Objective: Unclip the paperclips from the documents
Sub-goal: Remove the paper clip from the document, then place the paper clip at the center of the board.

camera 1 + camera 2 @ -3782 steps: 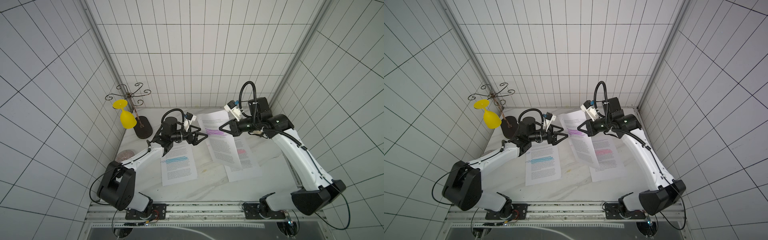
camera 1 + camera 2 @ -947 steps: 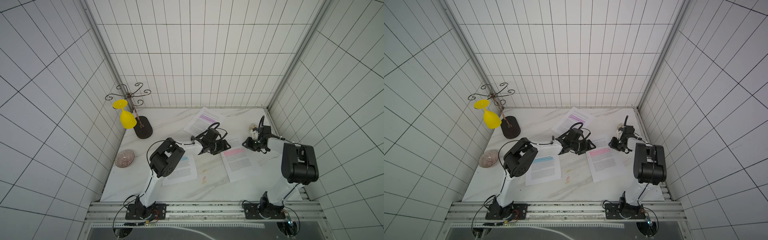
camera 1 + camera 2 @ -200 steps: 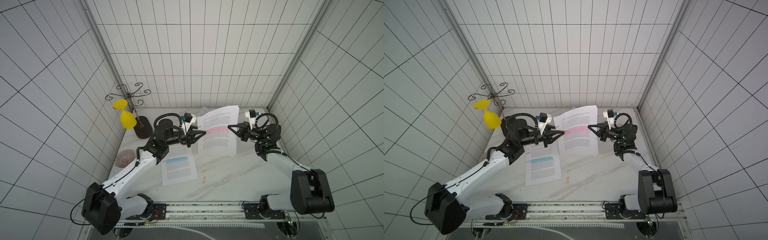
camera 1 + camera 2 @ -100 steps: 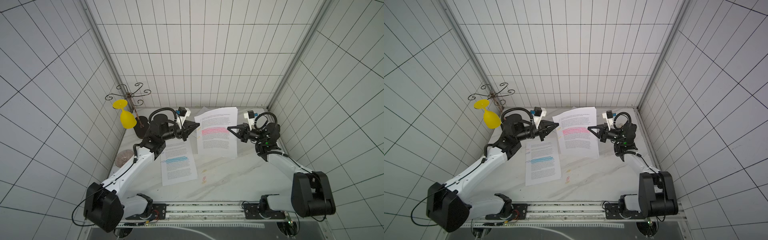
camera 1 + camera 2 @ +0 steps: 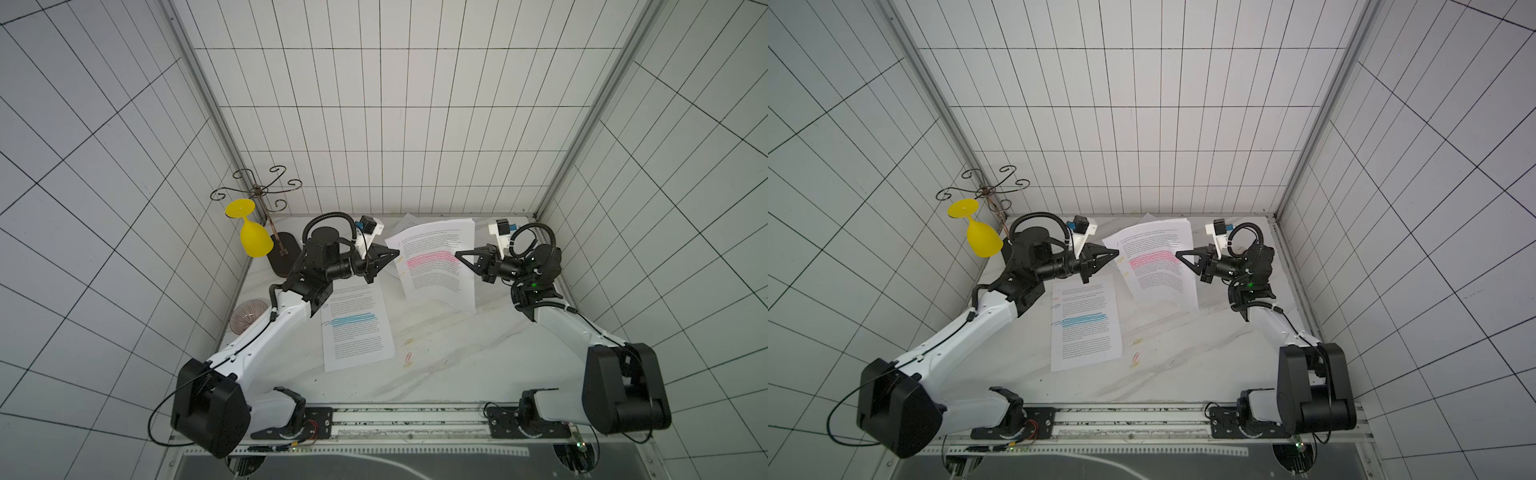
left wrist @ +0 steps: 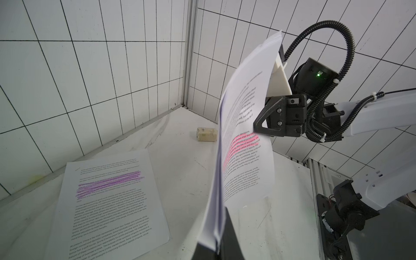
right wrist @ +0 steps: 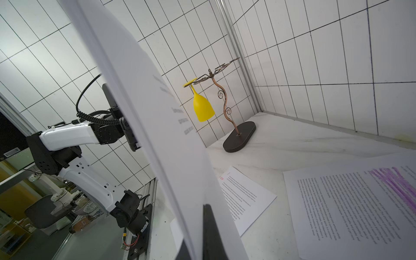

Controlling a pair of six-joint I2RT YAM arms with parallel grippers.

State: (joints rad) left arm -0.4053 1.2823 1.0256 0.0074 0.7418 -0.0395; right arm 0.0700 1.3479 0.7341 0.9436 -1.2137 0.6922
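The pink-band document [image 5: 436, 266] hangs upright above the table between both arms. My left gripper [image 5: 395, 252] is shut on its left edge; in the left wrist view [image 6: 219, 245] the sheaf's edge runs into the jaws, and whether a clip is pinched is hidden. Just below the tip sit two yellow paperclips [image 5: 400, 260]. My right gripper [image 5: 458, 253] is shut on the right edge, also seen in the right wrist view [image 7: 199, 227]. The blue-band document [image 5: 357, 328] lies flat with clips [image 5: 1055, 306] on its left edge. The purple-band document [image 6: 110, 202] lies behind.
Three loose paperclips [image 5: 409, 357] lie on the marble right of the blue-band document. A wire rack [image 5: 284, 257] with a hanging yellow glass [image 5: 254, 241] stands at the back left, a ribbed dish [image 5: 248, 320] at the left edge. A small beige block [image 6: 207, 134] sits near the back corner.
My left gripper has closed its jaws on the left edge of the hanging pink-band document. The right gripper has kept its hold, and the sheaf has barely shifted.
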